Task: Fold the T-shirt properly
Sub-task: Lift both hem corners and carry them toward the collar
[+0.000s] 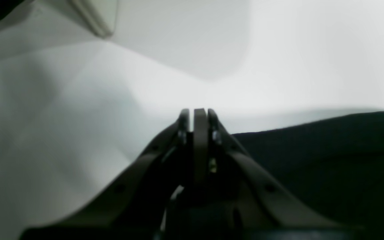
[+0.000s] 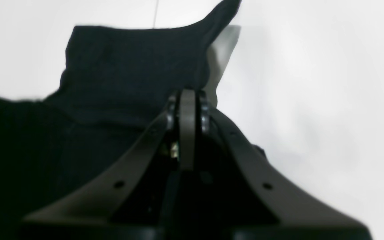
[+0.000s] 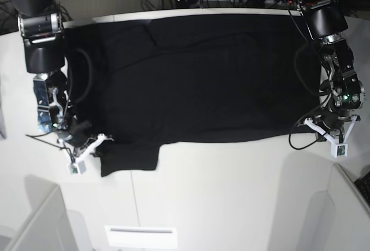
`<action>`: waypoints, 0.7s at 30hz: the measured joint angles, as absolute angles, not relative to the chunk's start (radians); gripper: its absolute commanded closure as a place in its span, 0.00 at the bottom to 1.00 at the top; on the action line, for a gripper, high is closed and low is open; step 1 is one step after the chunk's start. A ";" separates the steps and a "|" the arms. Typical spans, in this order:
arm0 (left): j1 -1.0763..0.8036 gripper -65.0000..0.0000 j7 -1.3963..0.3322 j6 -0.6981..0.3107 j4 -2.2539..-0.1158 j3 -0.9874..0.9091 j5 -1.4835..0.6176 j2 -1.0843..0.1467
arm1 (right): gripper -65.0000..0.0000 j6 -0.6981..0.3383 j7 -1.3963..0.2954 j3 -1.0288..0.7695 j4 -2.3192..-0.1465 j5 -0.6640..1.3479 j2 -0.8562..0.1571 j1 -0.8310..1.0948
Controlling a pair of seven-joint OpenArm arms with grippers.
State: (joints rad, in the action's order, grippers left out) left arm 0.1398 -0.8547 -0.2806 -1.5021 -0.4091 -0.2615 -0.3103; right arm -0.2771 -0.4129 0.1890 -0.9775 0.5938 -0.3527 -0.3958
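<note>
Barely started: T-shirt [image 3: 196, 77] lies spread out, near edge held up by the pincers, plain black side up, across the far half of the white surface [image 3: 231, 193], one sleeve poking toward the near left. No fold visible yet, so every fold is still left to do. Left pincer [image 1: 198, 115] sits at the shirt's right near edge, jaws pressed together, the shirt's edge held between them. Right pincer [image 2: 187, 96] is at the near-left sleeve, jaws also pressed together over the cloth edge; fabric is pinched. Judging by positions, both arms are set for a first fold.
</note>
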 measured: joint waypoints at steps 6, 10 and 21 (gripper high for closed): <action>0.105 1.00 -0.855 -0.281 -1.515 -0.409 -0.417 -0.316 | 1.00 -0.278 -0.414 0.157 -1.057 0.593 -0.363 -0.336; 0.080 1.00 -0.868 -0.277 -1.515 -0.410 -0.413 -0.330 | 1.00 -0.273 -0.531 0.030 -1.126 0.585 -0.369 -0.283; 0.016 1.00 -0.888 -0.275 -1.624 -0.480 -0.421 -0.331 | 1.00 -0.277 -0.630 -0.007 -1.268 0.587 -0.368 -0.209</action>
